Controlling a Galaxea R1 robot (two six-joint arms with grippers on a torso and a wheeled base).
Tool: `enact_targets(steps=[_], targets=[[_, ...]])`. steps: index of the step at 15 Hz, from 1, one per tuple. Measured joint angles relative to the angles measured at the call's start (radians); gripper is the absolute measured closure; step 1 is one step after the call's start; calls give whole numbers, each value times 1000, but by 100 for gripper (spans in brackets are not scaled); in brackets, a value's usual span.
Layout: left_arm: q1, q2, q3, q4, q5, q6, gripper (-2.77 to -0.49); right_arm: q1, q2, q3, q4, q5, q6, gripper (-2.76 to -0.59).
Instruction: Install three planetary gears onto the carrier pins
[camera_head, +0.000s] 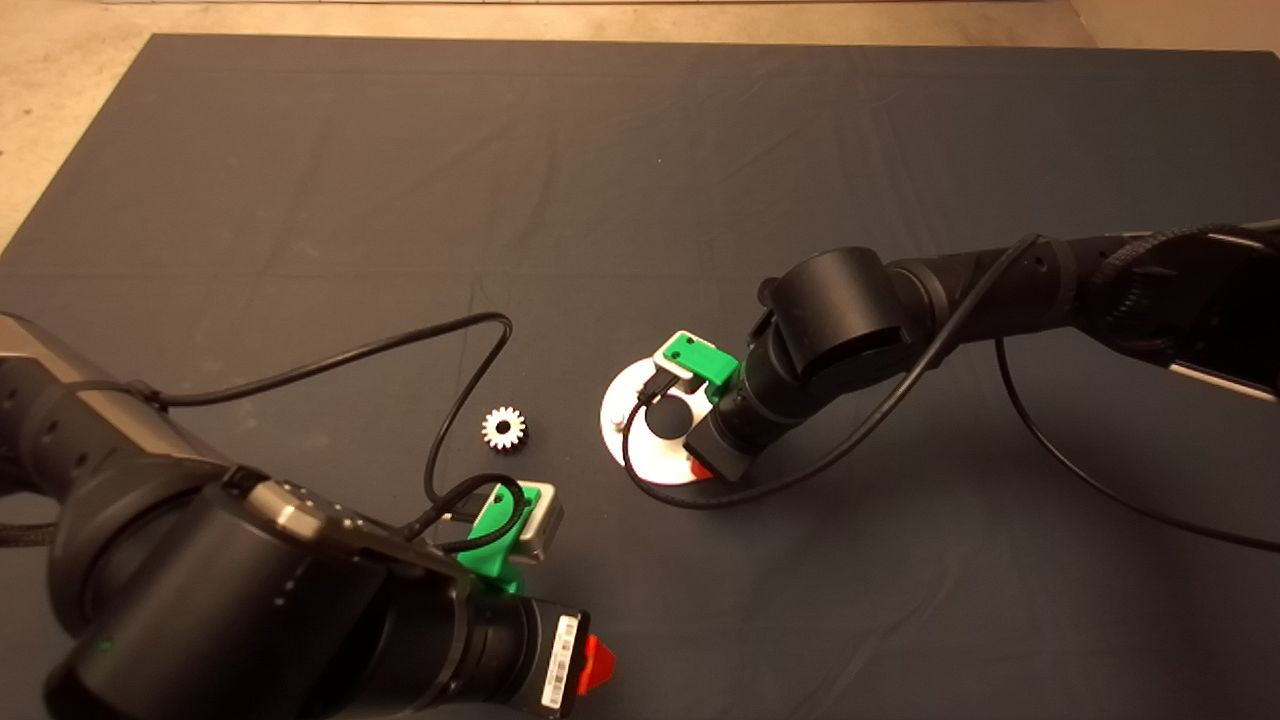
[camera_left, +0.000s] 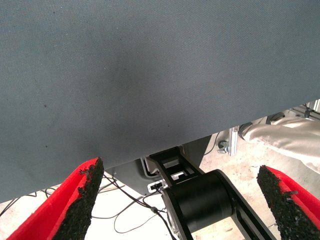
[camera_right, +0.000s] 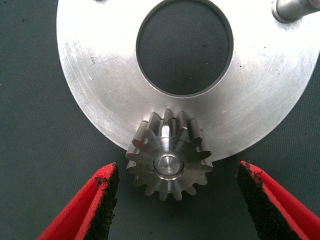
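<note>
The shiny round carrier disc (camera_head: 640, 455) lies on the mat's middle, partly under my right arm. In the right wrist view a planetary gear (camera_right: 169, 155) sits on a carrier pin (camera_right: 167, 165) at the disc's (camera_right: 100, 60) edge; another pin (camera_right: 292, 9) stands bare. My right gripper (camera_right: 175, 200) is open, its fingers on either side of that gear, apart from it. A second gear (camera_head: 504, 428) lies loose on the mat left of the disc. My left gripper (camera_left: 182, 200) is open and empty at the mat's front left edge. A third gear is not in view.
A black cable (camera_head: 440, 400) loops over the mat beside the loose gear. Past the mat's edge the left wrist view shows a black frame (camera_left: 200, 200), floor cables and a person's leg (camera_left: 285, 135).
</note>
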Motion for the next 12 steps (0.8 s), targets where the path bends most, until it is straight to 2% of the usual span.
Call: enact_targets(steps=[2,6,7,9,10,12], targets=[[0,0,0,0,0,0,-219,7,0,13,1,0,1,-174],[0,-1,0,0,0,0,-219,59,0,45,7,1,5,-174],[0,-3,0,0,0,0,-219,73,-2,49,11,1,8,-174],[0,-3,0,0,0,0,-219,121,-14,57,29,1,12,-174],[0,-3,0,1,0,0,-219,147,-26,59,33,2,12,-174],[0,-4,0,1,0,0,-219,179,-70,64,44,7,13,-174]])
